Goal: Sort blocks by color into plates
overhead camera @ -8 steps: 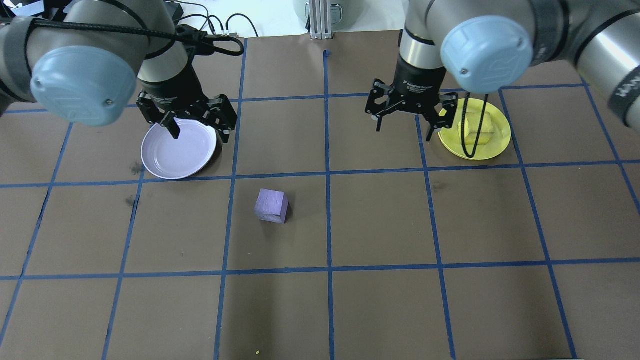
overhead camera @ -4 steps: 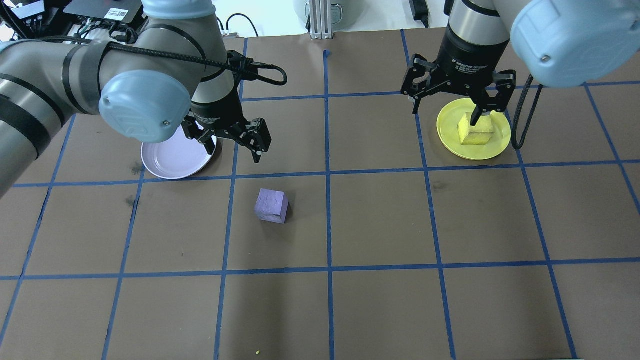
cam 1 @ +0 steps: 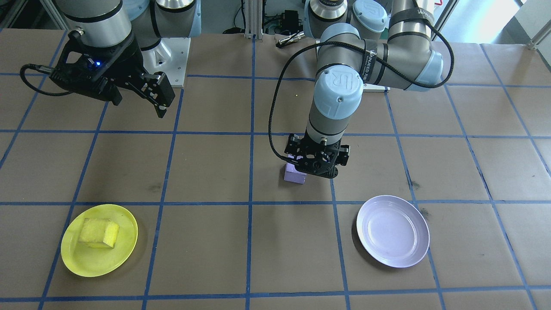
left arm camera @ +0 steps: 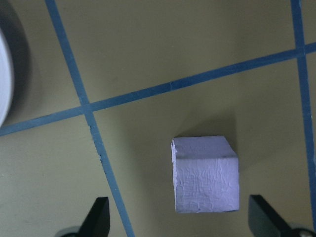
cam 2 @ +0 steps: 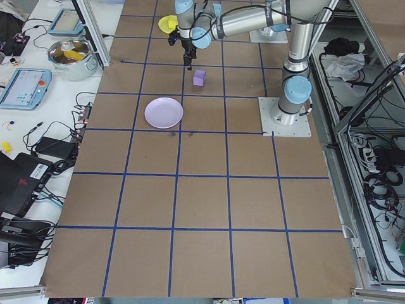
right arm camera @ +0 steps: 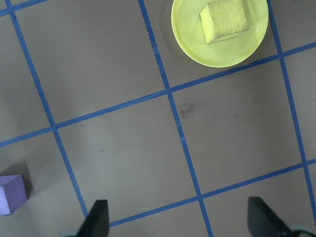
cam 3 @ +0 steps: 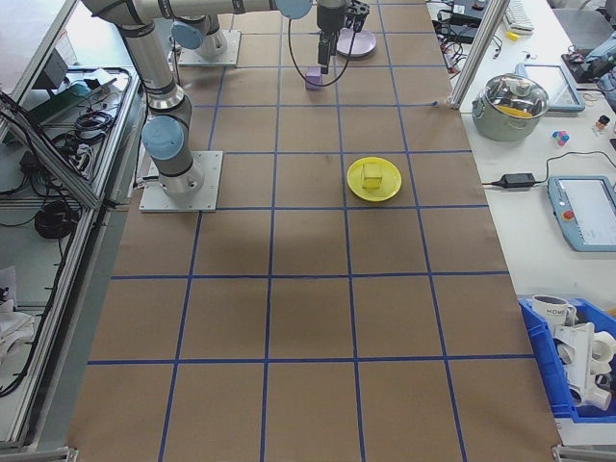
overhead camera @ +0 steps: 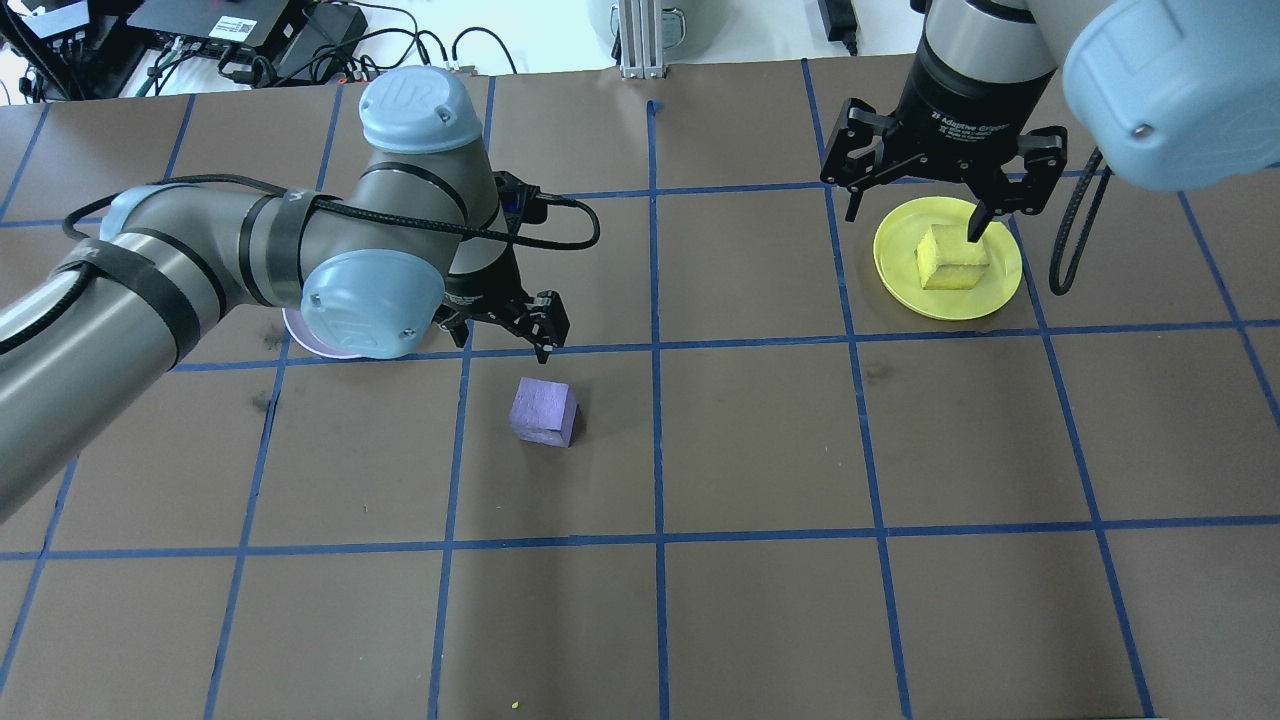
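Purple block (overhead camera: pixel 543 411) resting on the brown counter (overhead camera: pixel 760 450), alone inside one square of the blue tape grid (overhead camera: pixel 655 345), touching nothing. Left pincer (overhead camera: pixel 505 325) hanging just beyond the block's far side in the overhead view, spread wide and grasping nothing; in the left wrist view both fingertips (left arm camera: pixel 98 217) at the bottom corners with the block (left arm camera: pixel 205 174) between them but apart from each. Lavender plate (cam 1: pixel 392 230) lying to the block's left and farther off, bare inside, mostly hidden under the left arm's elbow in the overhead view. Yellow block (overhead camera: pixel 952 258) sitting inside the yellow plate (overhead camera: pixel 900 270) at the far right of the counter, well apart from the purple block. Right pincer (overhead camera: pixel 915 205) raised above bare counter to the near left of that plate, released and spread wide, carrying nothing; right wrist view looking down on the yellow plate (right arm camera: pixel 187 29) with its block (right arm camera: pixel 223 19) and, at the lower left edge, a corner of the purple block (right arm camera: pixel 10 195).
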`<state>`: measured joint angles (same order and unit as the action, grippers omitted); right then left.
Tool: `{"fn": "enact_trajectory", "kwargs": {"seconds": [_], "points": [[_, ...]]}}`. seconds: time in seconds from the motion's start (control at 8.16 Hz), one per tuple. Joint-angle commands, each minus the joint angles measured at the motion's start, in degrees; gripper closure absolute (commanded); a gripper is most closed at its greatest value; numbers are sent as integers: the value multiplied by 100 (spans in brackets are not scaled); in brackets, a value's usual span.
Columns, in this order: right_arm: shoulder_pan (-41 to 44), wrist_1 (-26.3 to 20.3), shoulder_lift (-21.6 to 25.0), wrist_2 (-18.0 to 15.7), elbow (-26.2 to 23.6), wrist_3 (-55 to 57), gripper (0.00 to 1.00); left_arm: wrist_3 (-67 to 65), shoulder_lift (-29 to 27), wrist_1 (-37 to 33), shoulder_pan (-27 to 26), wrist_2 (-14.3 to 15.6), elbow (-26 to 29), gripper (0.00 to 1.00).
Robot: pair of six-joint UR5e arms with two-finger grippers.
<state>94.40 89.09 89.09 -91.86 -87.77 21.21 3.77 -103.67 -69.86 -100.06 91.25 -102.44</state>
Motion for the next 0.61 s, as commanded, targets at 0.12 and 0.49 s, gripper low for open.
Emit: {"fn": "enact_trajectory", "kwargs": {"seconds": [0.12, 0.49], "points": [[-1, -58, 90, -69, -47, -485, 0, 0, -424, 279, -311, -240, -197, 0], [-1, -76, 99, -69, -56, -477, 0, 54, -496, 279, -321, -178, -302, 0]]}}
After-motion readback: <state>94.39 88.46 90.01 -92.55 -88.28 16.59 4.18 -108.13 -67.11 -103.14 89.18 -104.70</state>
